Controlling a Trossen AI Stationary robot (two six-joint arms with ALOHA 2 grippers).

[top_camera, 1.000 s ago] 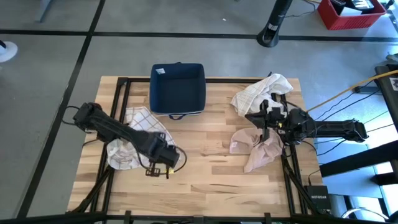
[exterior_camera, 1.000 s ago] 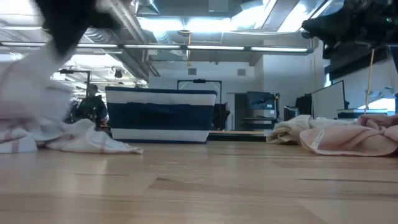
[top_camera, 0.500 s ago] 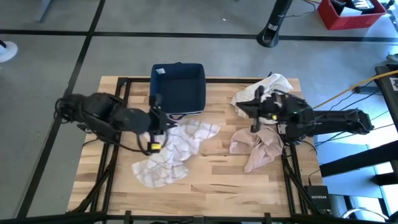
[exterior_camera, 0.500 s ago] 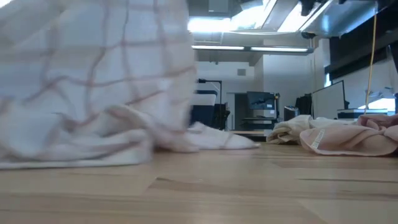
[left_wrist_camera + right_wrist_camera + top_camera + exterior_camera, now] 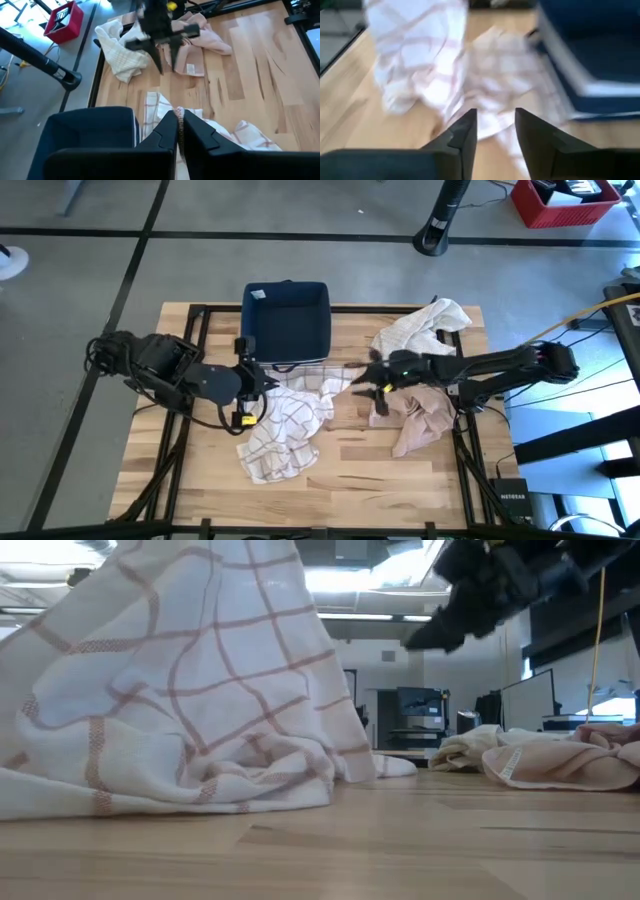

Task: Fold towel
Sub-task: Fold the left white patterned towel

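White checked cloth towel point(image 5: 285, 425) hangs from left hand point(image 5: 262, 383), pinched tight, trailing onto wooden table point(image 5: 350, 465). Right hand point(image 5: 362, 381), fingers apart, hovers beside it.

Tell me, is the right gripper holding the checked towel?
No, the right gripper has open fingers short of the checked towel, with nothing between them.

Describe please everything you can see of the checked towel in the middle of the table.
The checked towel is white cloth with thin reddish-brown lines in a grid. It is crumpled and unfolded, partly lifted: the left gripper is shut on its upper edge, so it drapes down like a tent in the low view, its lower folds resting on the wooden table. It lies just in front of the blue bin. The right gripper, open, reaches toward its corner.
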